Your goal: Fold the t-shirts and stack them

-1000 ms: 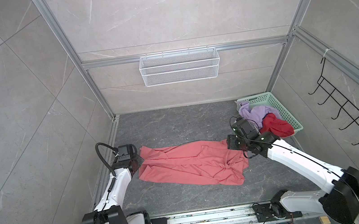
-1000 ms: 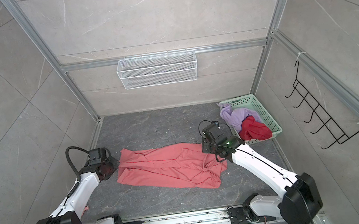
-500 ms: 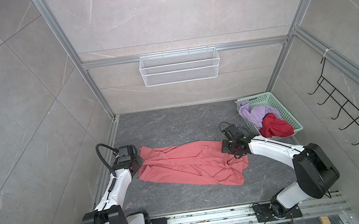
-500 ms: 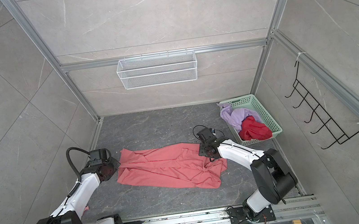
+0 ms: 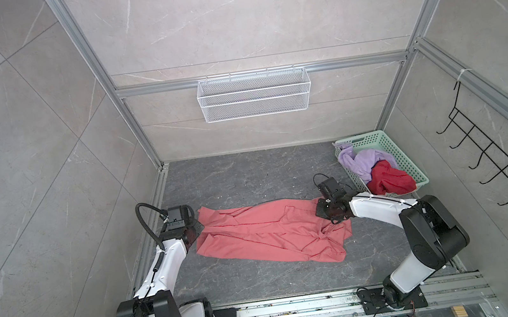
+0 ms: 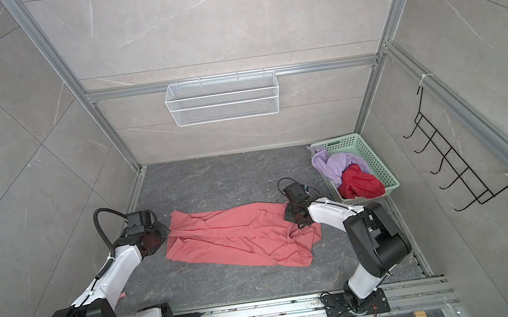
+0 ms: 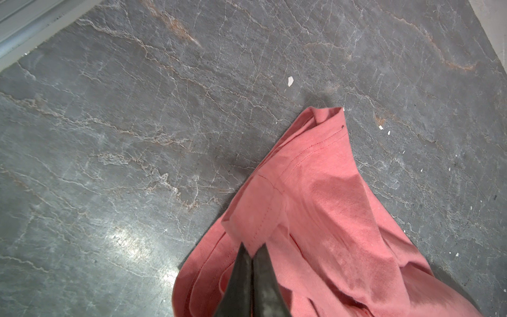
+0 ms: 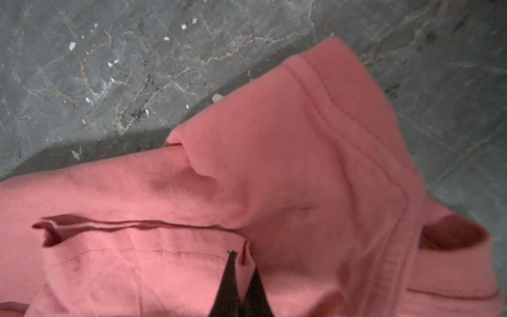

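Two thin pinches hold the pink t-shirt (image 5: 266,234), crumpled on the tabletop (image 5: 242,177): left fingers (image 7: 238,280) clamped on its 9 o'clock edge, right fingers (image 8: 228,285) clamped on a fold at 3 o'clock, so pulling taut could slip a hem or lift only one layer.

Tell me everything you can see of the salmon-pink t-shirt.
The salmon-pink t-shirt is soft, matte cotton-like knit with stitched hems. It lies rumpled and creased on the dark marbled tabletop, stretched sideways between the arms, bunched at its near right corner. The left gripper is shut on a hemmed edge at one end; the right gripper is shut on a fold at the other.
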Motion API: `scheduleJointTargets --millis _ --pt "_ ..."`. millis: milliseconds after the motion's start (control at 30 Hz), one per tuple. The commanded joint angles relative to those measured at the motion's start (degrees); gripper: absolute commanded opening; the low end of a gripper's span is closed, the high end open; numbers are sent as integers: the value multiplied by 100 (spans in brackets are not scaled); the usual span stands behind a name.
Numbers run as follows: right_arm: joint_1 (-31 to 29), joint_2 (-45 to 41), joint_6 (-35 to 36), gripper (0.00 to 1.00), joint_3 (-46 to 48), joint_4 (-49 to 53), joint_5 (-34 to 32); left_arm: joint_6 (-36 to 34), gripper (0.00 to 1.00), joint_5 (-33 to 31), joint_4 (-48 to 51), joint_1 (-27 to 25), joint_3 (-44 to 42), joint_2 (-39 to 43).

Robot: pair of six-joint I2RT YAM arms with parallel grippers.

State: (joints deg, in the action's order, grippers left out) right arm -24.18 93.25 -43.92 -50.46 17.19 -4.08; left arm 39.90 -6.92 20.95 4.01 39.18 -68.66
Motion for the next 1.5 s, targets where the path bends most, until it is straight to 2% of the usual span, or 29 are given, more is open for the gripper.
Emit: scheduleJointTargets --millis 0,200,333,600,733,867,1067,1167,1333,1467 --pt "-7 -293 92 0 -64 284 -252 45 0 53 -92 12 5 110" --pt "-7 -1587 761 0 -778 1277 -910 -161 0 47 108 12 529 486" --pt "-8 -2353 1548 0 -1490 1661 -1255 -355 0 24 290 14 1066 805" --pt "2 -2435 3073 0 -3661 1736 -1684 -988 0 255 692 12 2910 927" --pt "-7 -2363 3712 0 -5031 1589 -1370 -1283 0 295 814 12 3940 1029" --pt "-7 -2279 4065 0 -6494 1924 -862 -1493 0 419 901 12 4727 1262" --pt "-7 -2368 4521 0 -8131 2451 -75 -1742 0 426 911 12 5284 2014" --pt "-7 -2301 4705 0 -8876 2762 12 -1865 0 355 854 12 5430 2377" --pt "-10 -2173 5047 0 -9660 3012 -57 -2075 0 263 837 10 5722 2664" --pt "-10 -2171 5289 0 -9521 2788 -202 -2135 0 228 790 12 5771 2586"
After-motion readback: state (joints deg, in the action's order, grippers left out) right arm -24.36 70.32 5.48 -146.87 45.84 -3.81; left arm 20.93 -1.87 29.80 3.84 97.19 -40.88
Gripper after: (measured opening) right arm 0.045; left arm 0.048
